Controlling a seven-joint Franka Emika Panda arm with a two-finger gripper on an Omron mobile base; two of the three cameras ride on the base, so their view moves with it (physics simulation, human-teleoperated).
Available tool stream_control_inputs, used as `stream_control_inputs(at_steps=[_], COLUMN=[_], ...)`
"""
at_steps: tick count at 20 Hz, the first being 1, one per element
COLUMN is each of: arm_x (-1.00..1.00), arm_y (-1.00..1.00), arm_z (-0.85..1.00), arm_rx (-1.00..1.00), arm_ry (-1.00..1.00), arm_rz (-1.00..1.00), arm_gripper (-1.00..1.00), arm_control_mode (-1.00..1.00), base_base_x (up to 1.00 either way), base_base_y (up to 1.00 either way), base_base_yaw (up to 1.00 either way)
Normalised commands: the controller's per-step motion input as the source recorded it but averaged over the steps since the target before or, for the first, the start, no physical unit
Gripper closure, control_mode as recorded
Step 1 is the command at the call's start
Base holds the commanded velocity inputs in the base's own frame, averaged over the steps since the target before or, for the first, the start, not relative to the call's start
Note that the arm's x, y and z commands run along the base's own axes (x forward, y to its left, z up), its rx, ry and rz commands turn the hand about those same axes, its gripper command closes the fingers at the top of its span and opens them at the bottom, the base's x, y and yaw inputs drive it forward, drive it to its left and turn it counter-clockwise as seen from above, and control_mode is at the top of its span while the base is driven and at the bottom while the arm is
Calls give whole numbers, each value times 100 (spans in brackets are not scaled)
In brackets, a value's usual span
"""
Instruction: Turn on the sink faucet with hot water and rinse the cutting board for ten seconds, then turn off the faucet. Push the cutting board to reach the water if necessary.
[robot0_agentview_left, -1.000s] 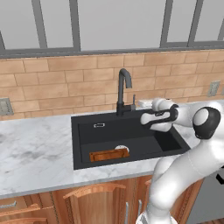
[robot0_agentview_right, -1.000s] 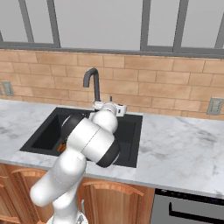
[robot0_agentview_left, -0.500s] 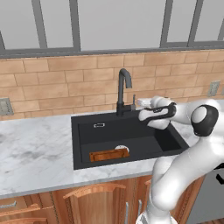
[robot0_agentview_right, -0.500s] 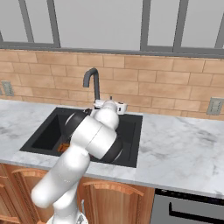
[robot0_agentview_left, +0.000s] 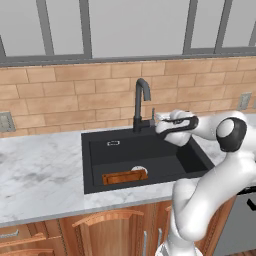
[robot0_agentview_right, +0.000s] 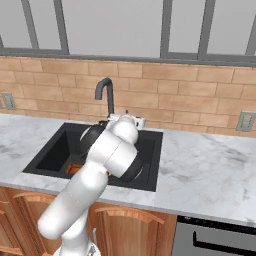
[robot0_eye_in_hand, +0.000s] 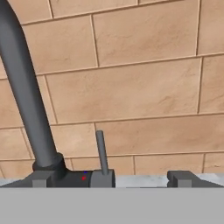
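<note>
One short lever (robot0_eye_in_hand: 101, 151) stands upright just ahead of the gripper (robot0_eye_in_hand: 109, 179), between its spread, empty fingers, beside the sink faucet (robot0_agentview_left: 141, 104) at the sink's (robot0_agentview_left: 97, 145) back edge. Cutting board (robot0_agentview_left: 122, 176) lies near the front wall, dry.

Both base views look down from behind me, left and right, sharing the sink (robot0_agentview_left: 145, 150) and faucet (robot0_agentview_left: 141, 105). My hand view faces the brick wall (robot0_eye_in_hand: 144, 87), close to the faucet's base.

Cutting board (robot0_agentview_right: 75, 168): mostly hidden behind the arm in the right base view. Sink faucet (robot0_eye_in_hand: 26, 96): spout cut off by the hand view's top edge. Gripper (robot0_agentview_left: 161, 120): jaws spread wide apart.
</note>
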Motion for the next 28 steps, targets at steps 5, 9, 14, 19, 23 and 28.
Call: stream_control_inputs(at_steps=[5, 9, 14, 19, 23, 28], arm_x=[18, 22, 25, 24, 19, 18], arm_y=[5, 1, 0, 0, 0, 0], arm_z=[-24, -22, -15, -15, -7, 0], arm_rx=[0, 0, 0, 0, 0, 0], arm_ry=[-3, -2, -1, 0, 0, 0], arm_rz=[0, 0, 0, 0, 0, 0], arm_gripper=[-100, -100, -100, -100, -100, -100], arm_control_mode=[-100, -100, -100, -100, -100, -100], base_base_x=[0, 0, 0, 0, 0, 0], base_base_y=[0, 0, 0, 0, 0, 0], base_base_yaw=[0, 0, 0, 0, 0, 0])
